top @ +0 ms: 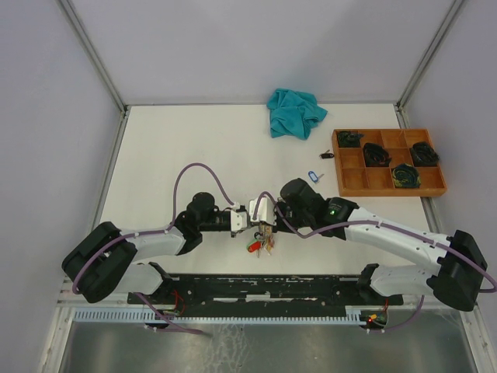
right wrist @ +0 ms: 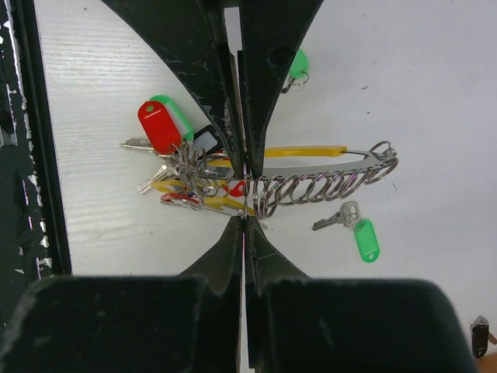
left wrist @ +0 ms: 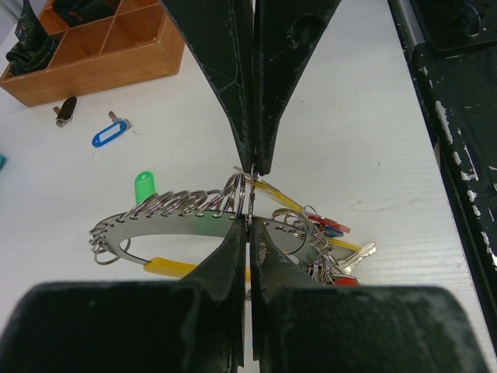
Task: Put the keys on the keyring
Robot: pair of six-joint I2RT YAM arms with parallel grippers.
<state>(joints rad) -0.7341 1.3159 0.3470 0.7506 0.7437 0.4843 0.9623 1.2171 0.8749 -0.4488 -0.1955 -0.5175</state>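
Observation:
The keyring (left wrist: 175,231) is held above the table with a row of split loops (left wrist: 182,203) threaded along it. My left gripper (left wrist: 248,227) is shut on the ring's band. Facing it, my right gripper (right wrist: 245,220) is shut on one thin upright loop (right wrist: 247,203) at the ring. In the top view both grippers (top: 256,227) (top: 268,223) meet tip to tip. A bunch of keys (right wrist: 175,167) with red, green and yellow tags hangs from the ring. A green-tagged key (right wrist: 353,227) and a blue-tagged key (left wrist: 109,134) lie loose on the table.
A wooden compartment tray (top: 351,180) with dark items stands at the right, and a teal cloth (top: 295,113) lies at the back. A small black object (top: 326,155) lies near the tray. The black base rail (top: 264,286) runs along the near edge.

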